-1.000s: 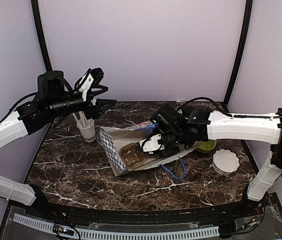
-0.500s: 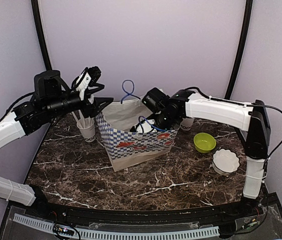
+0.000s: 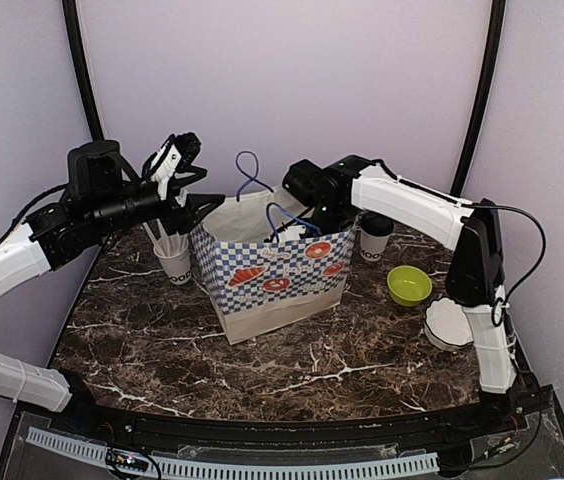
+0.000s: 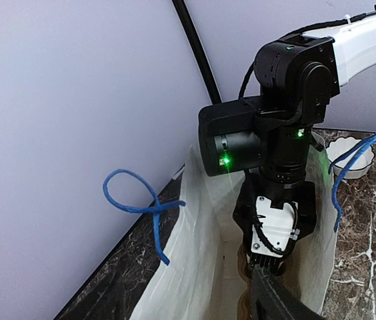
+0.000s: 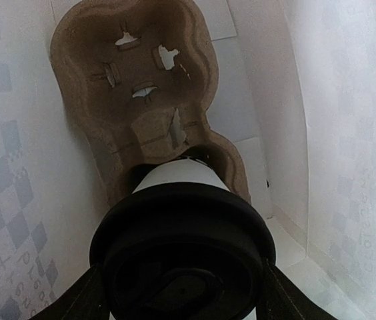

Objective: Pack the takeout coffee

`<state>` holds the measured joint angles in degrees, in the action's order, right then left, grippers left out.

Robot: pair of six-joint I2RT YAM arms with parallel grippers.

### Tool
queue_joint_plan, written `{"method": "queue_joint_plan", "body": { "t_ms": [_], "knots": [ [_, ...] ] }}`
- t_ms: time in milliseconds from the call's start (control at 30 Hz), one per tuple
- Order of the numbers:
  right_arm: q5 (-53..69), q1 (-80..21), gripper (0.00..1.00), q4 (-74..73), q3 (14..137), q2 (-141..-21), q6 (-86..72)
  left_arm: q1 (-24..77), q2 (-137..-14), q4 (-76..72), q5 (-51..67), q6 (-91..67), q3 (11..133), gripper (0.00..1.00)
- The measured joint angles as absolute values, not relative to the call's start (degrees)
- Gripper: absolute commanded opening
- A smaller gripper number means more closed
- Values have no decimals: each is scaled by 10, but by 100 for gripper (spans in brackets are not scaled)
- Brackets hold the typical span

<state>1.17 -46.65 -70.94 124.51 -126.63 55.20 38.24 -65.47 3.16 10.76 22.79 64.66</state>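
The right gripper (image 5: 181,297) was clamped on one cup (image 5: 178,220), a finger pressed to each side of its black lid, inside the upright bag (image 3: 282,275) and over the near well of the carrier (image 5: 135,100) on the bag's floor. Whether the cup was seated could not be told. By my judgement it wanted lowering straight and upright into that well, with release only once it sat firm. The bag walls crowded both sides, and a blue handle (image 3: 287,215) hung by the wrist, a likely snag on withdrawal. The left gripper (image 3: 202,190) hovered at the bag's back-left rim, fingers spread and holding nothing. The second cup (image 3: 374,238) stood behind the bag's right corner. A straw cup (image 3: 174,262), green bowl (image 3: 409,285) and white dish (image 3: 450,322) stood apart from the bag.
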Motion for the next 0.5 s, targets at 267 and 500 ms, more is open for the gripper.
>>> {"method": "queue_joint_plan", "body": {
  "t_ms": [267, 500],
  "knots": [
    [17, -477, 47, -727, 1182, -1224, 571, 374, -655, 31, 120, 227, 644, 66],
    [22, -500, 46, -761, 1100, -1167, 576, 372, -656, 31, 137, 223, 643, 66]
  ]
}}
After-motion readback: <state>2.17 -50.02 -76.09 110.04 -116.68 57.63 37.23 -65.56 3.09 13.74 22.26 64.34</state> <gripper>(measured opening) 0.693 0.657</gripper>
